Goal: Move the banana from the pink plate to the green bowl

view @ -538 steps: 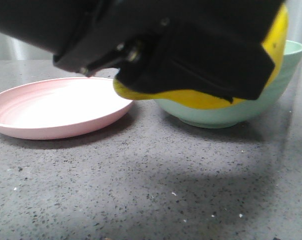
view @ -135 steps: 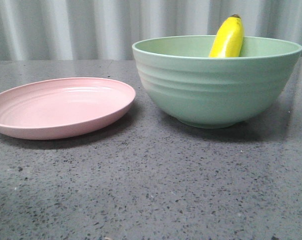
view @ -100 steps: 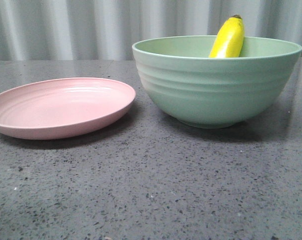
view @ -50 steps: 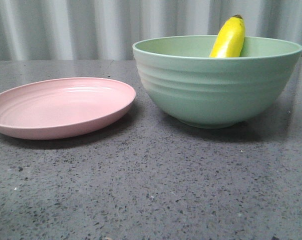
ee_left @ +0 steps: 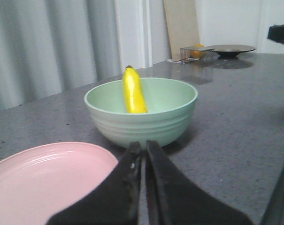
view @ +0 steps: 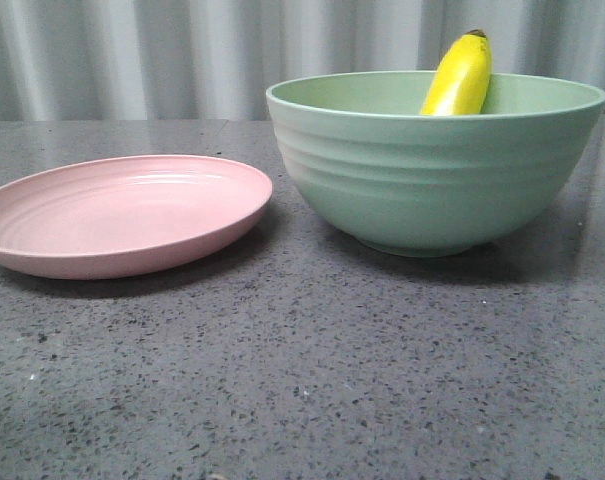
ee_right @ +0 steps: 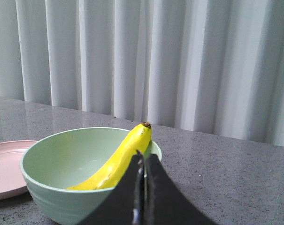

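The yellow banana point(view: 460, 78) lies in the green bowl point(view: 432, 170), leaning on its far right wall with its dark tip above the rim. It also shows in the left wrist view point(ee_left: 134, 91) and the right wrist view point(ee_right: 114, 163). The pink plate point(view: 117, 212) is bare, left of the bowl and just apart from it. My left gripper point(ee_left: 143, 146) is shut and empty, pulled back from the bowl point(ee_left: 142, 112) and the plate point(ee_left: 43, 180). My right gripper point(ee_right: 144, 158) is shut and empty, back from the bowl point(ee_right: 62, 183). Neither gripper shows in the front view.
The bowl and plate stand on a dark speckled stone table point(view: 312, 370) with a pale pleated curtain point(view: 182, 55) behind. In the left wrist view a dark dish point(ee_left: 233, 49) and a small metal rack point(ee_left: 194, 50) stand far off on the table.
5.4 s ago a gripper held the banana in front of the bowl. Since 1.4 s ago the banana rests in the bowl, no arm is in the front view and nothing moves.
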You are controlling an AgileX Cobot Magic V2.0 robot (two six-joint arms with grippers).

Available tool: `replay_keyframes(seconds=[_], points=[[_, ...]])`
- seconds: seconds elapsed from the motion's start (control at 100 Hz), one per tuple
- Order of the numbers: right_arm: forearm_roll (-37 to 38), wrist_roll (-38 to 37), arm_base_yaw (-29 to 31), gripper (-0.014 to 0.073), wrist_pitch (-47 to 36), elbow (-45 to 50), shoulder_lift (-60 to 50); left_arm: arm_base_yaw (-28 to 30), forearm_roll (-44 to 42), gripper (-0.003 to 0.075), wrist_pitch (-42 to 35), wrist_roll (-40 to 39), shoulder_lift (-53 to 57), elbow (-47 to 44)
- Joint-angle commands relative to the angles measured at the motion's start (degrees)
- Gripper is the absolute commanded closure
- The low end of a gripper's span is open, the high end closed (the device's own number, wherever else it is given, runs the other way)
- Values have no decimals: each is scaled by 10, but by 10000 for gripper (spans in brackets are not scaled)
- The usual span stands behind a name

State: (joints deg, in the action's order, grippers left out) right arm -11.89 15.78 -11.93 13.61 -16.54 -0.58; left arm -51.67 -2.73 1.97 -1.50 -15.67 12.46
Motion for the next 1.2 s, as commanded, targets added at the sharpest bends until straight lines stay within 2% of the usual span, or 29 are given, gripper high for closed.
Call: replay_keyframes(seconds=[0.0,0.29,0.57,0.6,0.8,1.02,1.19], points=[[4,5,1,655,-41,-15,-1,35,-29,741,-65,-4,0,1],[4,5,1,655,-41,-15,-1,233,-24,741,-92,-4,4,-36],[4,5,1,655,-41,-15,-1,411,-24,741,-226,-4,51,-134],[4,5,1,655,-41,-15,-1,425,-24,741,-196,-4,57,-132],[4,5,1,655,-41,-15,-1,481,-23,741,-141,-4,108,-132],[4,5,1,655,-41,-15,-1,483,-19,741,42,-4,178,-132],[4,5,1,655,-41,-15,-1,483,2,741,128,-4,174,-132]])
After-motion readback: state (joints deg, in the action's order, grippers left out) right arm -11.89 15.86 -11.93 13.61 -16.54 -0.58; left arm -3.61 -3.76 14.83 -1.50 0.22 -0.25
